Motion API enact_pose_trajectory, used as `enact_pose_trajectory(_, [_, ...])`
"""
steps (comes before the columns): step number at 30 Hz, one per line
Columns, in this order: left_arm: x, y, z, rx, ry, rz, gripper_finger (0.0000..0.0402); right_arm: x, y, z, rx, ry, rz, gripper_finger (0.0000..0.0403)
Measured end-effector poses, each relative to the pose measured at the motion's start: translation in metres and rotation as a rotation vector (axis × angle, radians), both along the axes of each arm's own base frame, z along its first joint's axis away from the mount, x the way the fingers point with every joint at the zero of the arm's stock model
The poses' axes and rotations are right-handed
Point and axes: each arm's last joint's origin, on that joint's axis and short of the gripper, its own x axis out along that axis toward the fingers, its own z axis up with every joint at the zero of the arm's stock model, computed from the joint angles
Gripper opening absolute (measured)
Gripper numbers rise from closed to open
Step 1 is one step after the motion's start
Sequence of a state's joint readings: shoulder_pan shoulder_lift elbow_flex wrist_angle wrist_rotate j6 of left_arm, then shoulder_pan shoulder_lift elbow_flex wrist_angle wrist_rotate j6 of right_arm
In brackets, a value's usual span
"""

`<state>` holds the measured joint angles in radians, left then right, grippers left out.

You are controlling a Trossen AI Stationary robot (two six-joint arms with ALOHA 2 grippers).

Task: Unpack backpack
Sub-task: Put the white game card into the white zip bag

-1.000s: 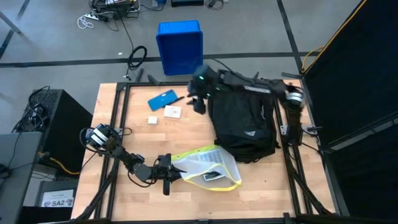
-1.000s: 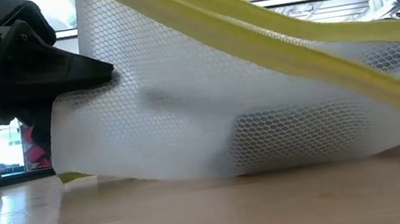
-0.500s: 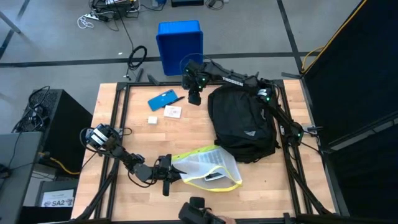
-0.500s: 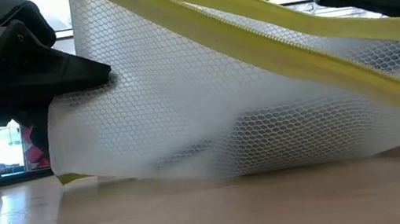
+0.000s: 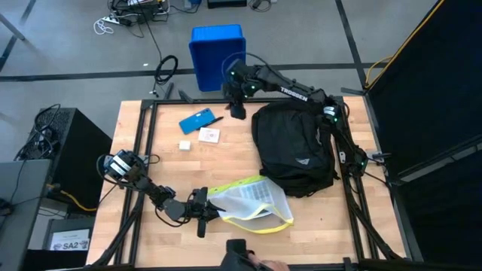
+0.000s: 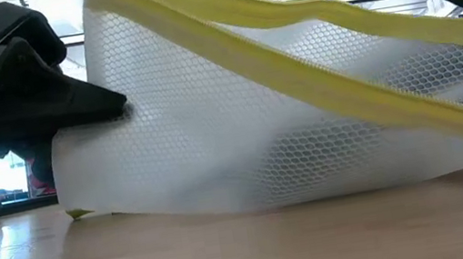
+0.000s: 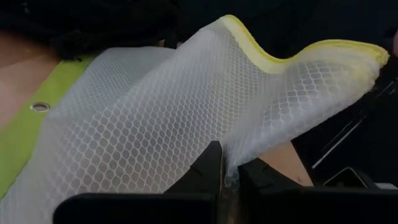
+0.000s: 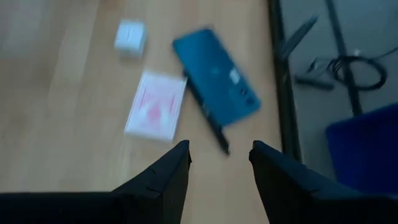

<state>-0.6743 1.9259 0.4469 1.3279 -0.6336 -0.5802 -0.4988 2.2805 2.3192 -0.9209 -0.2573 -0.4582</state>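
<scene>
Left hand (image 5: 202, 211): near edge of the worktop (image 5: 233, 162), fingers (image 7: 208, 171) together, clamped on the edge of a white mesh pouch (image 5: 252, 202) with a yellow zip band. In the low view the pouch (image 6: 278, 132) is lifted off the wood on the hand's side and sags to the surface farther along.

Backpack (image 5: 292, 147): black, rounded, lying flat on the right half of the worktop, just beyond the pouch; small white logo facing up.

Small goods, far-left area: white cube (image 5: 184, 145), card (image 5: 208, 135), blue phone (image 5: 197, 120), dark pen (image 8: 208, 121) beside the phone.

Right hand (image 5: 237, 111): at the far edge, near the phone, fingers apart, nothing between them.

Blue bin (image 5: 218, 56): on the floor beyond the worktop.
</scene>
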Motion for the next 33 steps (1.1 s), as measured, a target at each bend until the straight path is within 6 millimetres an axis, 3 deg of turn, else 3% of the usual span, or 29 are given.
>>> enact_pose_trajectory(4, [0.0,-0.001,0.0,-0.033,0.005,-0.021,0.0,0.013,-0.006,-0.013,0.018,-0.065,-0.006,0.0144])
enact_pose_trajectory(14, [0.0,-0.001,-0.003,-0.062,0.03,-0.026,0.0,0.033,-0.017,-0.099,0.141,0.089,-0.031,0.014])
enact_pose_trajectory(21, [0.0,-0.001,-0.003,-0.062,0.034,-0.026,0.0,0.037,-0.019,-0.125,0.162,0.142,-0.079,0.0146])
enact_pose_trajectory(27, [0.0,-0.001,-0.003,-0.062,0.035,-0.026,0.0,0.032,-0.013,-0.118,0.196,0.183,-0.081,0.0139])
enact_pose_trajectory(33, [-0.001,-0.001,-0.003,-0.038,0.036,-0.029,0.0002,0.02,0.012,-0.07,0.25,0.198,-0.057,0.013])
